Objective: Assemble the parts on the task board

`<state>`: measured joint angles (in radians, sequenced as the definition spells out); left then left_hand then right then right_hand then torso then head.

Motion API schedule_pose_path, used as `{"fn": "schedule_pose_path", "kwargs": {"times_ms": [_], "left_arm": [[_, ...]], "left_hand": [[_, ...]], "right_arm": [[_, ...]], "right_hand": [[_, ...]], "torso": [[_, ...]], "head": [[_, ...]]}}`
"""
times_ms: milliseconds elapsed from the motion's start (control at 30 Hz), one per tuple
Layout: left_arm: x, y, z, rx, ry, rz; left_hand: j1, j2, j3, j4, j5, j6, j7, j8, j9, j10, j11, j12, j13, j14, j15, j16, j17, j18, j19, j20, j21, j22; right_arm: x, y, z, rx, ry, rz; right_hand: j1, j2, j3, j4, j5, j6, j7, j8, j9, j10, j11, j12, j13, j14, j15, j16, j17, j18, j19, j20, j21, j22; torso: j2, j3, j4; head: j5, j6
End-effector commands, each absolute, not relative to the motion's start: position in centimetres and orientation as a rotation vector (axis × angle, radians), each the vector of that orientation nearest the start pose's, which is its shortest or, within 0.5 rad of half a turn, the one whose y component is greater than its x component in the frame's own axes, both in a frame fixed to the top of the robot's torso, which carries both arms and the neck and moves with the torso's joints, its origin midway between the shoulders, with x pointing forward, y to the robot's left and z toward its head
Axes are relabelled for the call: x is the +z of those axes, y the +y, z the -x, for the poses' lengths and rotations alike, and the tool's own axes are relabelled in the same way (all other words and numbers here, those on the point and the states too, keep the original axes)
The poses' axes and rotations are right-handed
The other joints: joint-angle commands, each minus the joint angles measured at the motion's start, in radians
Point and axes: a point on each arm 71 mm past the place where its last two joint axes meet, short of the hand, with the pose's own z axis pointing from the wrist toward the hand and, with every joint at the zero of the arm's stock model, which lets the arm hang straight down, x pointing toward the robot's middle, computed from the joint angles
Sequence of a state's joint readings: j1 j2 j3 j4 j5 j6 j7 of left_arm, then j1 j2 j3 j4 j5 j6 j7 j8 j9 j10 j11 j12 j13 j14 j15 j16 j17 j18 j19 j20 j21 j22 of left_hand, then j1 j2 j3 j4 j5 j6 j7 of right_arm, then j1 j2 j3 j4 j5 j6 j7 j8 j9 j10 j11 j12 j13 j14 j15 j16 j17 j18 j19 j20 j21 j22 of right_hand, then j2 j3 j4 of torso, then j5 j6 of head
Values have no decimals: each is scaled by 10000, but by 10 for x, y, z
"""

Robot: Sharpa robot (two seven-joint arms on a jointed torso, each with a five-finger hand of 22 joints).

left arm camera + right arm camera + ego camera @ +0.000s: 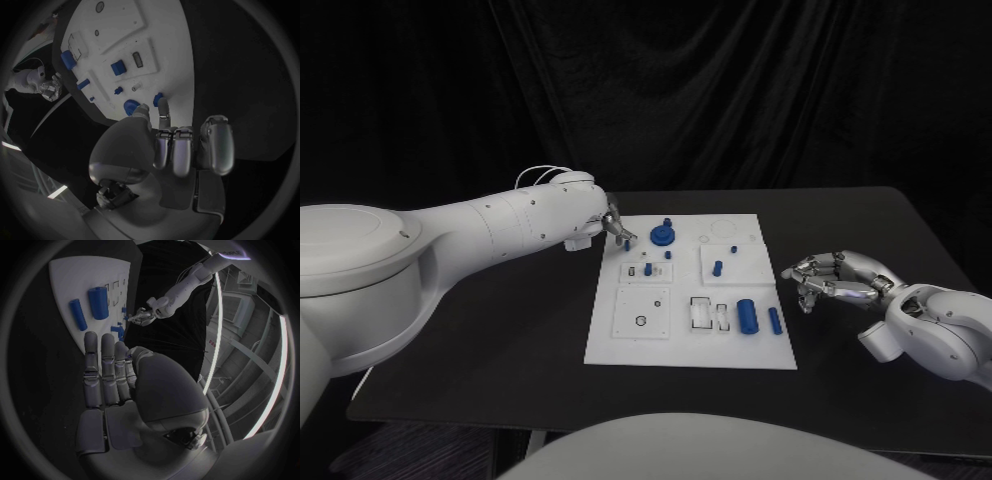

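Observation:
The white task board [629, 340] lies in the middle of the black table. My left hand [607, 230] hovers at the board's far left corner, and its thumb and a fingertip [164, 106] pinch a small blue part [157, 98] while the other fingers are curled in. Beside it stands a round blue part with a knob [662, 236]. A small blue peg [718, 268] stands mid-board. A thick blue cylinder [749, 315] and a thin one [775, 320] lie near the right edge. My right hand [828, 281] hangs just right of the board, holding nothing, fingers extended in the right wrist view [109, 375].
The board carries white blocks and slots [708, 314] in its near half and a ring outline [639, 321] at the near left. Bare black table [877, 230] surrounds the board, with a dark curtain behind.

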<state>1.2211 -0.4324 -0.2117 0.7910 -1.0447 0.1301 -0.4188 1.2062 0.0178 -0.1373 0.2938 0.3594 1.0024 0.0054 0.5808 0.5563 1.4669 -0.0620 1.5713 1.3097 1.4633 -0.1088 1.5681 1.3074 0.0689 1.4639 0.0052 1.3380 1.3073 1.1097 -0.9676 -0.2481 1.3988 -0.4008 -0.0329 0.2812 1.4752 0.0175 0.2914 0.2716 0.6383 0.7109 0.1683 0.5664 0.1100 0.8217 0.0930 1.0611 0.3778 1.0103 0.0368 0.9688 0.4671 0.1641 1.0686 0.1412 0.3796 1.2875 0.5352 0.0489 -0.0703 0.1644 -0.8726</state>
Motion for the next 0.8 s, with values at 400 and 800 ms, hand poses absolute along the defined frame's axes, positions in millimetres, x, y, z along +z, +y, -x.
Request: {"fn": "schedule_pose_path", "kwargs": {"times_ms": [400, 800], "left_arm": [[-291, 230, -567, -1087, 23181, 3000], [-291, 229, -567, -1186, 23143, 2969]], "left_hand": [[-47, 57, 25, -4, 105, -60, 48, -98, 16, 1039, 46, -5, 2611, 1075, 64, 27, 2634, -103, 13, 51, -215, 1859], [-57, 95, 57, -9, 190, -213, 107, -213, 29, 1039, 93, -5, 2611, 1075, 103, 27, 2634, -76, -62, 83, -354, 1819]], "right_arm": [[-303, -298, -434, 12172, 19897, -8533], [-302, -297, -434, 12224, 19864, -8510]], "right_hand": [[39, -63, 11, -26, 40, 9, 1, 23, -2, -24, 4, 53, -9, -29, -40, 58, -15, 180, -43, -20, 52, 12], [39, -63, 11, -26, 40, 9, 1, 23, -2, -24, 4, 53, -9, -29, -40, 58, -15, 180, -43, -20, 52, 12]], "torso": [[-4, 1, -8], [-2, -3, -2]], "head": [[-12, 0], [-24, 0]]}}
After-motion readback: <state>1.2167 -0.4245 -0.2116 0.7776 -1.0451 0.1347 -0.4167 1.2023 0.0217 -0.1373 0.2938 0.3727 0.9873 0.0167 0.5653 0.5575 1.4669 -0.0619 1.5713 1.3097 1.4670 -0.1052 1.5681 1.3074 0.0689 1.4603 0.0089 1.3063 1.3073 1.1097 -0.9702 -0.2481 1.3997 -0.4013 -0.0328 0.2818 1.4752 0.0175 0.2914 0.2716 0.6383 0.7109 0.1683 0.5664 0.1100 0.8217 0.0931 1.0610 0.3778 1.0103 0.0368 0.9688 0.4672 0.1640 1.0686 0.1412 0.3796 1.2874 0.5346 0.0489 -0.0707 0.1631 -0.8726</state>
